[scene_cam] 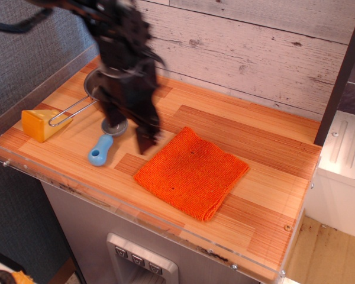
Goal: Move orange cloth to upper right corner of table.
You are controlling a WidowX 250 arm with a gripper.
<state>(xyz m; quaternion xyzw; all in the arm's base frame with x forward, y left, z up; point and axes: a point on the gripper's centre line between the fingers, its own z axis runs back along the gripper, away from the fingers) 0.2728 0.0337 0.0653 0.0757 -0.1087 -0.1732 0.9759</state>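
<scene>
One view showed the tabletop, a striped wooden plank top with a clear rim. The orange cloth lay flat near its front middle, set roughly square with the tabletop. The tool hung just left of the cloth's upper-left edge, its two dark fingers spread apart and pointing down, holding nothing; blur made it hard to judge whether a tip touched the wood. Behind the arm sat the steel pan, mostly hidden, its wire handle reaching toward the cheese wedge at the left edge. A blue-handled scoop lay beside the tool, its grey head partly behind one finger. A whitewashed plank wall stood at the back.
</scene>
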